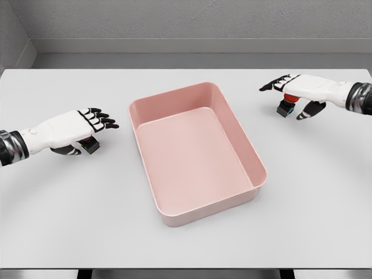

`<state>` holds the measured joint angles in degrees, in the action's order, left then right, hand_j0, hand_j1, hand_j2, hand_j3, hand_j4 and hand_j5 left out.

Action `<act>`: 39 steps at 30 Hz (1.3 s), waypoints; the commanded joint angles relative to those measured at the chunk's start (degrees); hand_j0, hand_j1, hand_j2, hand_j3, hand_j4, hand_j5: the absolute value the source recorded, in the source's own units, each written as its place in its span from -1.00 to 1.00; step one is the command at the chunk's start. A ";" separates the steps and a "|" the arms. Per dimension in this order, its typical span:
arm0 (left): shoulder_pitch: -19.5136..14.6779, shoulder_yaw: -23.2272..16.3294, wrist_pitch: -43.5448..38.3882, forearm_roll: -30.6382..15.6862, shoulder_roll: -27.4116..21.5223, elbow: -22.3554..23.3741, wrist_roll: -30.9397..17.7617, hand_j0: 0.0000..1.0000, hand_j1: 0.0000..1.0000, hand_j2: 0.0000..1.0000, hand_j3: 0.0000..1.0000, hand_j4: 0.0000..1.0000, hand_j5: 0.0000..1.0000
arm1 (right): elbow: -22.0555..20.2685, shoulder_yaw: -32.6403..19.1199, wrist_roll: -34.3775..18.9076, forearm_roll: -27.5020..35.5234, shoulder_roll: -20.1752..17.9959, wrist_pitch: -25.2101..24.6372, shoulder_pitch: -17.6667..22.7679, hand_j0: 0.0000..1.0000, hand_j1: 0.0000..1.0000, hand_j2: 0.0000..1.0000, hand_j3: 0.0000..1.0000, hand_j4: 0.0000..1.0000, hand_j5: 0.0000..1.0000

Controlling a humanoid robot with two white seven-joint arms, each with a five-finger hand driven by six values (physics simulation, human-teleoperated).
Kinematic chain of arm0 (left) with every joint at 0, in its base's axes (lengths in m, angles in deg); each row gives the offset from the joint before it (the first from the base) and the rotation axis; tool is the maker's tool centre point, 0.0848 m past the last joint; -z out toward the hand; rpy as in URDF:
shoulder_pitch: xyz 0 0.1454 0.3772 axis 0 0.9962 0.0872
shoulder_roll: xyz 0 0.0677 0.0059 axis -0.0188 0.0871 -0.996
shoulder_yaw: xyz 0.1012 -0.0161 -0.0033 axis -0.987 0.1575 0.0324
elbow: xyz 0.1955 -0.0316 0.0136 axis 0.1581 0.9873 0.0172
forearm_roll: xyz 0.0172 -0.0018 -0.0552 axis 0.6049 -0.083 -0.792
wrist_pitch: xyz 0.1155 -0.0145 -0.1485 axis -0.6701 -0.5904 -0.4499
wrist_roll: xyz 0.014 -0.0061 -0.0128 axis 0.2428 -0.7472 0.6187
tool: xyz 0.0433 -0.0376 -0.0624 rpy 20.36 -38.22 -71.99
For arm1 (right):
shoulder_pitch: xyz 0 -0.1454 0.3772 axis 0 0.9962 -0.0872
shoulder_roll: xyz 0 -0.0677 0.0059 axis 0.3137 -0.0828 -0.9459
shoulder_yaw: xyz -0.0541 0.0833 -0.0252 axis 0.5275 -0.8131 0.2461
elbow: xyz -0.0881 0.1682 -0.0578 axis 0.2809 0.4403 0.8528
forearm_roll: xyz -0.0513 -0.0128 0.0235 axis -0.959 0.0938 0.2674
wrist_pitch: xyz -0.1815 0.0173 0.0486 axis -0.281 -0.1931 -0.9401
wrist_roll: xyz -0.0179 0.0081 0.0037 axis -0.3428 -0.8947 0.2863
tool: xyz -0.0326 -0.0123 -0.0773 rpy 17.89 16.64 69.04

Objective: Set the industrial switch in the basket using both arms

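Two small industrial switches lie on the white table. The left switch (90,146), dark with a blue edge and a red top, sits under my left hand (93,136). That hand's fingers (102,119) stretch out flat over it, with the thumb tucked below the palm. The right switch (285,107), blue and black with a red cap, stands under my right hand (286,100). This hand's fingers (273,85) are spread and its thumb hangs down to the right of the switch. Neither hand is closed around its switch. The pink basket (258,174) lies between the hands, with nothing in it.
The basket is a rectangular tub with raised walls, turned slightly, in the middle of the table (325,192). A grey wall runs behind the table's far edge (186,68).
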<state>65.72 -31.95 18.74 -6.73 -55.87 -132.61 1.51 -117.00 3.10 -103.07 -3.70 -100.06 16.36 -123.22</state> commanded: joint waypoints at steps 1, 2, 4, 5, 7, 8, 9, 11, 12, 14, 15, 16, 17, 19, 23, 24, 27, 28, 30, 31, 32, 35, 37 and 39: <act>0.00 0.05 -0.06 -0.36 -0.25 0.00 0.05 0.82 0.82 0.82 0.82 0.82 0.82 | 0.96 -0.09 0.03 -0.04 0.22 -0.10 0.00 1.00 1.00 1.00 1.00 1.00 1.00; 0.00 0.05 -0.06 -0.36 -0.25 0.00 0.05 0.76 0.76 0.76 0.76 0.76 0.76 | 1.04 -0.09 0.03 -0.13 0.22 -0.10 0.00 1.00 1.00 1.00 1.00 1.00 1.00; 0.09 0.05 -0.06 -0.36 -0.43 0.09 0.05 0.76 0.76 0.76 0.76 0.76 0.76 | 1.92 -0.17 0.12 -0.83 0.31 -0.10 -0.09 1.00 1.00 1.00 1.00 1.00 1.00; 0.09 0.13 -0.06 -0.36 -0.52 0.09 0.05 0.75 0.75 0.75 0.75 0.75 0.75 | 2.01 -0.17 0.12 -0.83 0.31 -0.10 -0.18 1.00 1.00 1.00 1.00 1.00 1.00; 0.18 0.13 -0.06 -0.36 -0.52 0.09 0.14 0.60 0.60 0.60 0.60 0.60 0.60 | 2.10 -0.17 0.12 -0.83 0.31 -0.10 -0.35 1.00 1.00 1.00 1.00 1.00 1.00; 0.26 0.13 -0.06 -0.36 -0.61 0.09 0.14 0.47 0.47 0.47 0.47 0.47 0.47 | 2.10 -0.17 0.12 -0.83 0.31 -0.10 -0.35 1.00 1.00 1.00 1.00 1.00 1.00; 0.26 0.13 -0.06 -0.36 -0.78 0.00 0.14 0.41 0.41 0.41 0.41 0.41 0.41 | 2.10 -0.17 0.12 -0.83 0.39 -0.10 -0.44 1.00 1.00 1.00 1.00 1.00 1.00; 0.26 0.22 -0.06 -0.45 -0.96 -0.09 0.14 0.01 0.01 0.01 0.01 0.01 0.01 | 2.19 -0.17 0.12 -0.92 0.39 -0.10 -0.53 1.00 1.00 1.00 1.00 1.00 1.00; 0.26 0.22 -0.06 -0.53 -0.96 -0.09 0.14 0.00 0.00 0.00 0.00 0.00 0.00 | 2.27 -0.17 0.12 -0.92 0.39 -0.10 -0.53 1.00 1.00 1.00 1.00 1.00 1.00; 0.26 0.22 -0.06 -0.62 -0.96 -0.17 0.14 -0.08 -0.08 -0.08 -0.08 -0.08 -0.08 | 5.44 -0.17 0.20 -2.50 2.77 -0.10 -1.23 1.00 1.00 1.00 1.00 1.00 1.00; 0.26 0.22 -0.06 -0.71 -0.96 -0.35 0.23 -0.10 -0.10 -0.10 -0.10 -0.10 -0.10 | 5.53 -0.17 0.20 -2.50 2.86 -0.10 -1.32 1.00 1.00 1.00 1.00 1.00 1.00; 0.26 0.22 -0.06 -0.88 -0.96 -0.79 0.23 -0.10 -0.10 -0.10 -0.10 -0.10 -0.10 | 5.70 -0.09 0.20 -2.59 2.94 -0.10 -1.32 1.00 1.00 1.00 1.00 1.00 1.00; 0.35 0.22 -0.06 -0.97 -0.96 -0.88 0.23 -0.10 -0.10 -0.10 -0.10 -0.10 -0.10 | 6.14 -0.09 0.20 -2.59 3.30 -0.10 -1.32 1.00 1.00 1.00 1.00 1.00 1.00; 0.18 0.66 -0.06 -1.15 -0.87 -1.32 0.23 -0.14 -0.14 -0.14 -0.14 -0.14 -0.14 | 6.93 -0.09 0.12 -2.59 4.00 -0.10 -1.32 1.00 1.00 1.00 1.00 1.00 1.00; 0.35 0.66 -0.06 -2.82 -1.40 -5.27 0.23 -0.22 -0.22 -0.22 -0.22 -0.22 -0.22 | 8.69 -0.17 0.47 -4.09 4.70 -0.10 -1.49 1.00 1.00 1.00 1.00 1.00 1.00; 0.35 0.66 -0.06 -3.17 -1.49 -5.97 0.14 -0.23 -0.23 -0.23 -0.23 -0.23 -0.23 | 8.87 -0.17 0.47 -4.17 4.70 -0.10 -1.76 1.00 1.00 1.00 1.00 1.00 1.00; 0.26 0.75 -0.06 -3.43 -2.36 -8.43 0.05 -0.23 -0.23 -0.23 -0.23 -0.23 -0.23 | 9.75 -0.17 0.38 -4.17 4.70 -0.10 -1.85 0.97 0.97 0.97 0.97 0.97 0.97; 0.18 0.75 -0.06 -3.70 -2.45 -9.40 0.05 -0.23 -0.23 -0.23 -0.23 -0.23 -0.23 | 9.75 -0.17 0.47 -4.17 4.70 -0.10 -1.93 0.95 0.95 0.95 0.95 0.95 0.95; 0.00 0.92 -0.06 -4.14 -3.07 -10.72 0.05 -0.23 -0.23 -0.23 -0.23 -0.23 -0.23 | 9.83 -0.17 0.47 -4.17 4.79 -0.10 -2.02 0.93 0.93 0.93 0.93 0.93 0.93; 0.00 1.36 -0.06 -4.57 -3.68 -12.21 -0.03 -0.23 -0.23 -0.23 -0.23 -0.23 -0.23 | 9.83 -0.09 0.47 -4.17 4.79 -0.10 -2.02 0.92 0.92 0.92 0.92 0.92 0.92; 0.00 1.45 -0.06 -5.28 -3.95 -13.71 -0.03 -0.23 -0.23 -0.23 -0.23 -0.23 -0.23 | 9.83 0.00 0.47 -4.17 5.05 -0.10 -2.02 0.91 0.91 0.91 0.91 0.91 0.91; -0.09 2.33 -0.06 -5.81 -4.47 -15.64 -0.03 -0.23 -0.23 -0.23 -0.23 -0.23 -0.23 | 10.45 0.26 0.47 -4.26 5.49 -0.10 -2.02 0.85 0.85 0.85 0.85 0.85 0.85; -0.18 2.86 -0.06 -6.60 -4.65 -16.08 -0.03 -0.24 -0.24 -0.24 -0.24 -0.24 -0.24 | 11.06 0.26 0.56 -5.14 5.58 -0.10 -2.11 0.83 0.83 0.83 0.83 0.83 0.83; -0.18 4.35 -0.06 -7.12 -4.83 -16.61 -0.03 -0.24 -0.24 -0.24 -0.24 -0.24 -0.24 | 11.15 0.26 0.56 -5.14 5.58 -0.10 -2.11 0.80 0.80 0.80 0.80 0.80 0.80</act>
<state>65.45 -28.64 18.76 -12.77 -60.38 -148.42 1.43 -106.12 3.44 -102.56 -8.93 -94.52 16.35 -125.33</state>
